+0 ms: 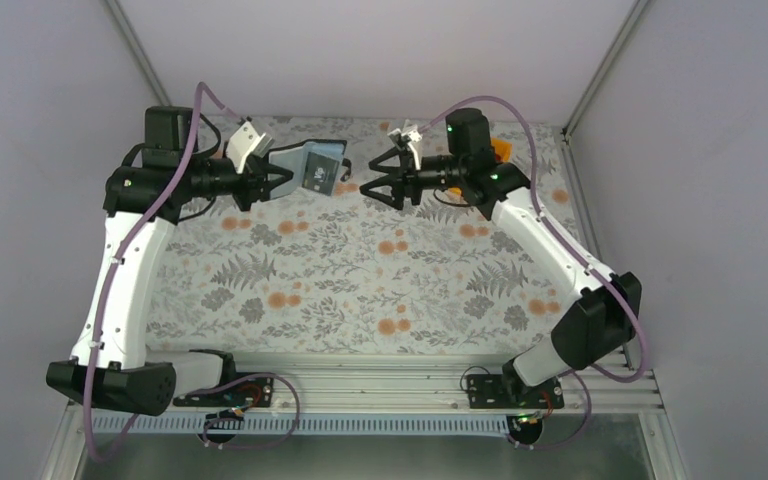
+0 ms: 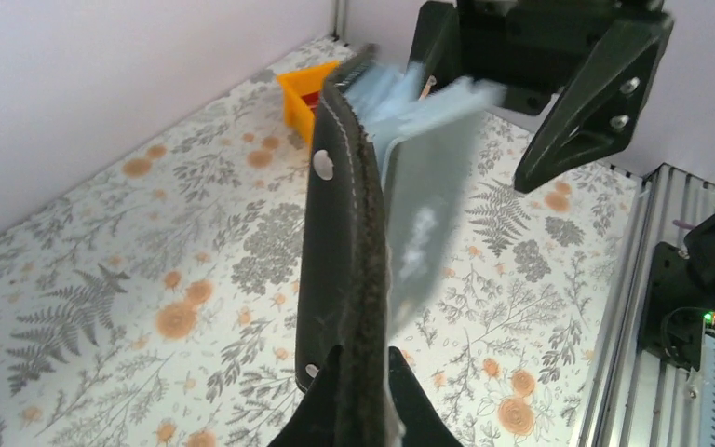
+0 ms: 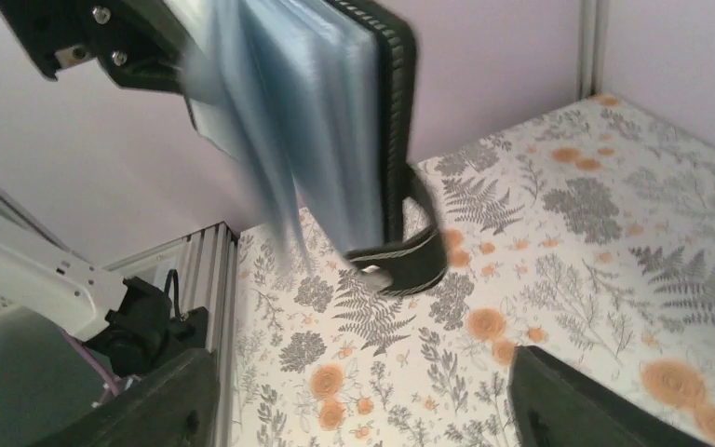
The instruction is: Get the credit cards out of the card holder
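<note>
- Card holder (image 1: 310, 165), a small black folding wallet with bluish-grey clear plastic sleeves (image 3: 307, 112), hangs in the air over the far part of the flowered surface (image 1: 360, 290); it touches nothing but the arm that grips it
- left pincer (image 1: 282, 180) is pressed together on the holder's black cover at one end; the sleeves fan loose from the other
- right pincer (image 1: 370, 185) is spread wide and carries nothing; it faces the holder's free end, near it but apart
- the holder's long axis runs from the left pincer across toward the right one, so the open sleeve edges point at the right arm, which is judged the one to draw from them
- a dark patch with white marks (image 1: 317, 177) in one sleeve is likely one of the credit cards; the rest are too blurred to tell
- a small orange plastic bin (image 1: 501, 148) sits behind the right arm
</note>
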{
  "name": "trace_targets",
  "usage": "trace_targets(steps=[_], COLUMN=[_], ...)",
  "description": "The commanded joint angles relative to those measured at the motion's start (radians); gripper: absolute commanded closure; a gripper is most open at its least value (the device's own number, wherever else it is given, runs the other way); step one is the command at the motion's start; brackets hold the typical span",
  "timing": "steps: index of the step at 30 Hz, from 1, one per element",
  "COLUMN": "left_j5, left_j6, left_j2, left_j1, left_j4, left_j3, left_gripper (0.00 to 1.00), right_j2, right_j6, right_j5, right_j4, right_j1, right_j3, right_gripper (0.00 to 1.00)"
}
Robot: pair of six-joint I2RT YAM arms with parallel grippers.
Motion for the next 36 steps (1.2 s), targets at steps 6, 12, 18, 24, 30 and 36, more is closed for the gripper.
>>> trace_targets(steps=[6, 12, 18, 24, 30, 36], left_j5=[0.003, 0.137, 0.283, 0.335, 0.303, 0.058], left_j6=[0.004, 0.041, 0.134, 0.184, 0.106, -0.057], left_j2=[-0.041, -0.045, -0.056, -0.068, -0.058, -0.056], left_j1=[0.005, 0.005, 0.005, 0.011, 0.025, 0.062], left_j4=[0.012, -0.020, -0.098, -0.143, -0.087, 0.035], left_j3=[-0.020, -0.032, -0.006, -0.007, -0.024, -0.046], left_gripper=[0.98, 0.98, 0.98, 0.98, 0.98, 0.54], right_j2=[-0.088, 0.012, 0.060, 0.034, -0.001, -0.026], right_j6=[0.082, 0.083, 0.051, -0.035, -0.045, 0.017], right_j5=[0.071, 0.048, -0.014, -0.161, -0.177, -0.047], right_j4=[0.212, 0.244, 0.207, 0.164, 0.124, 0.093], right_j1=[0.046, 0.102, 0.103, 0.103, 0.102, 0.092], right_j3=[-0.052, 0.027, 0.110, 0.084, 0.055, 0.044], right_gripper=[0.00, 0.00, 0.00, 0.60, 0.96, 0.96])
